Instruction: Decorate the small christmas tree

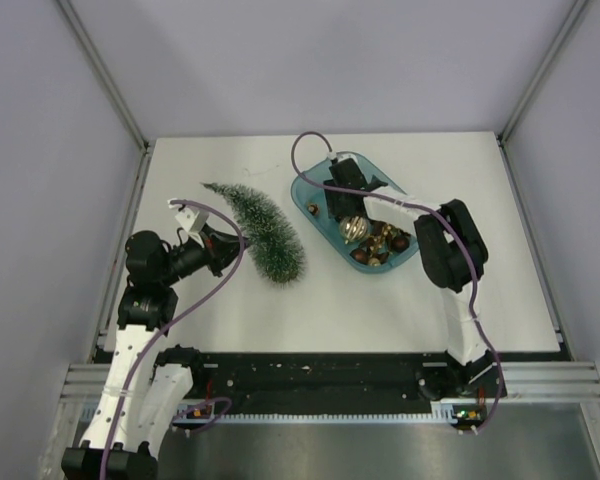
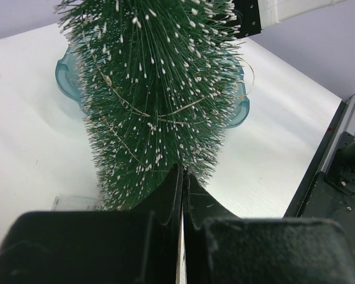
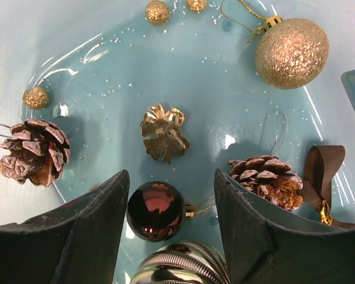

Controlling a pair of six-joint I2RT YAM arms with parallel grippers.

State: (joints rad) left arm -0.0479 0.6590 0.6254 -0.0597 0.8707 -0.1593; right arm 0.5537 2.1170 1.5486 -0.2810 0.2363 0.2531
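Teal plastic forms the tray [image 3: 106,59] in which the right end effector [image 3: 171,177] is positioned, with its two dark fingers spread apart. A glossy dark red ball [image 3: 155,210] sits between the fingers, nearer the left one, with a clear gap to the right one. A striped gold ball [image 3: 177,263] lies directly below, close to the wrist. Ahead of the fingertips lies a gold leaf-shaped ornament [image 3: 164,133]. One pine cone [image 3: 35,151] sits ahead to the left. A second pine cone [image 3: 263,177] touches the right finger, with a brown ribbon [image 3: 322,171] beside it. A gold glitter ball [image 3: 291,53] lies far ahead to the right.

The left end effector [image 2: 182,195] has its fingers pressed together. The small christmas tree [image 2: 160,100] is directly in front of the fingertips, its bristles reaching them. Whether any bristles are pinched cannot be determined. A thin gold wire [image 2: 165,112] loops through the bristles. In the top view, the tree is tilted above the white desk [image 1: 380,300], between the two end effectors and left of the tray.
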